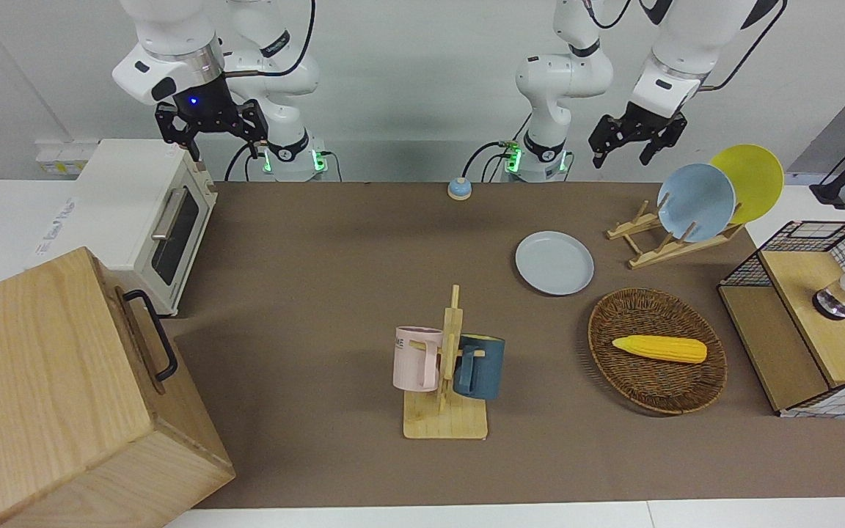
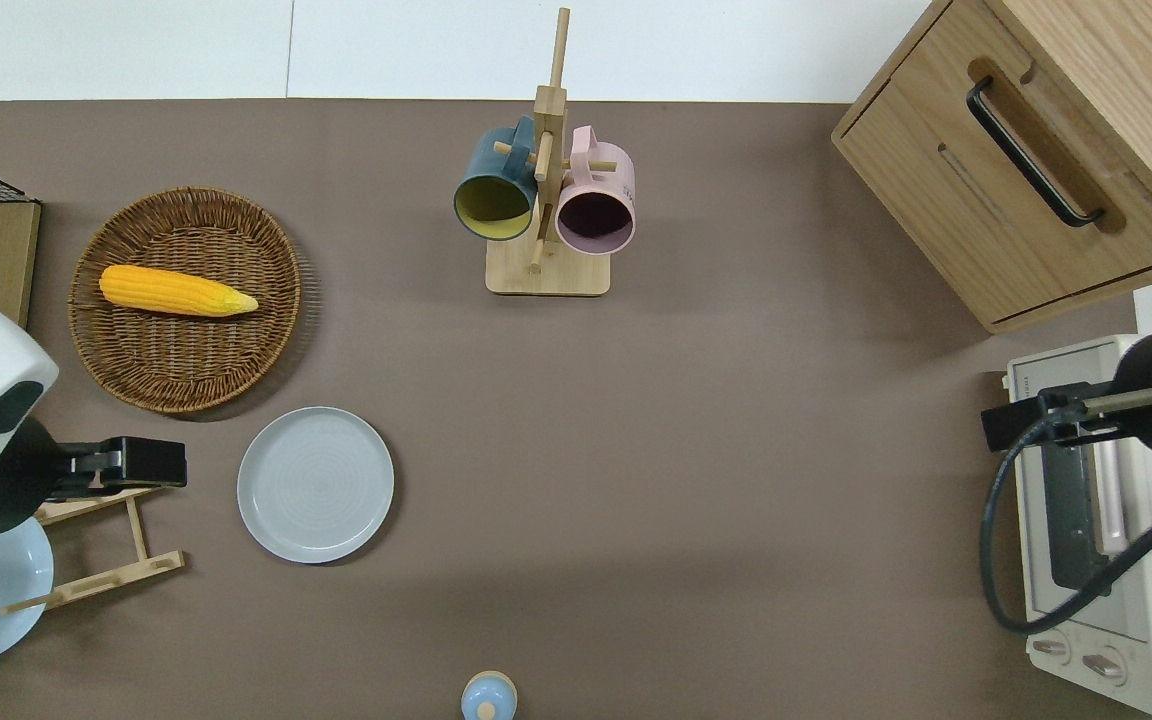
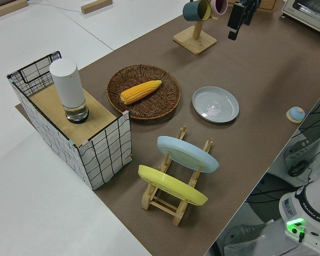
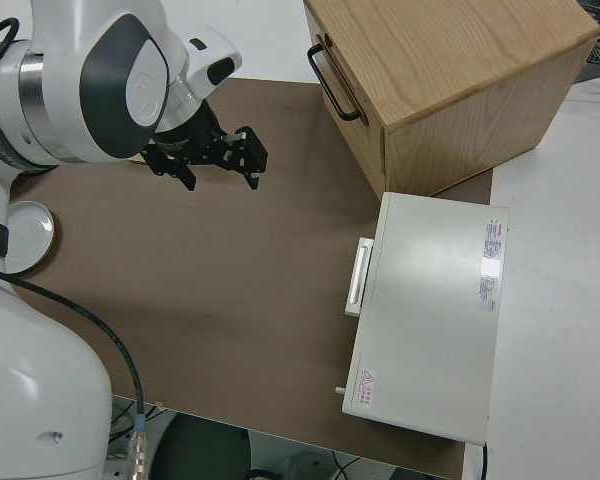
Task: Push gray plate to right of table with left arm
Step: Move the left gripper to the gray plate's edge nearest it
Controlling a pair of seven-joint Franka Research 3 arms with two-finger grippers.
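Observation:
The gray plate [image 1: 554, 262] lies flat on the brown table [image 1: 320, 242], between the wicker basket and the robots. It also shows in the overhead view [image 2: 315, 484] and the left side view [image 3: 215, 104]. My left gripper [image 1: 620, 152] is open and empty, up in the air. In the overhead view it [image 2: 141, 466] hangs over the end of the wooden plate rack [image 2: 101, 545], beside the gray plate toward the left arm's end, not touching it. My right gripper [image 1: 224, 150] is open, empty and parked.
The rack holds a sky-blue plate [image 1: 695, 202] and a yellow plate [image 1: 749, 180]. A wicker basket [image 1: 650, 389] holds a corn cob [image 1: 659, 349]. A mug rack [image 1: 446, 367], a wooden cabinet [image 1: 56, 389], a toaster oven [image 1: 144, 213], a wire shelf box [image 1: 811, 323] and a small blue bell [image 1: 459, 188] are here.

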